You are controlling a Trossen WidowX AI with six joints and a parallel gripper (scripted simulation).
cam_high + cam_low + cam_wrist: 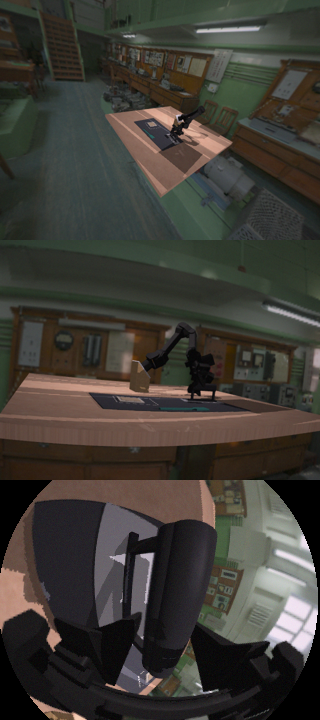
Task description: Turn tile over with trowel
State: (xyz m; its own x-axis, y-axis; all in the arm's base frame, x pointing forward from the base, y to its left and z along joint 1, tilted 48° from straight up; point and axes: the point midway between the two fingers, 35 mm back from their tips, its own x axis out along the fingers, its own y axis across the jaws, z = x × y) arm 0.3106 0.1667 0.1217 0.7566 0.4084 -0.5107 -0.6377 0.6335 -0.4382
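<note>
The trowel [177, 141] [209, 387] [185, 570], with a thick black handle raised on posts above a flat grey blade, rests blade-down at one end of the dark mat [161, 140] [103, 402] [65, 545]. My gripper [195, 389] [165, 619] is open, its fingers apart on either side of the trowel's handle with gaps showing beside it. The tile [151, 124] [130, 399] lies flat inside the dashed outline near the other end of the mat. Its upper face looks pale cream; I cannot make out a mark on it.
A teal flat tool [148, 133] [178, 408] lies along the mat's edge. A tan block [177, 121] [139, 382] stands on the wooden table [144, 155] [64, 413] beside the arm's lower end, behind the mat in the exterior view.
</note>
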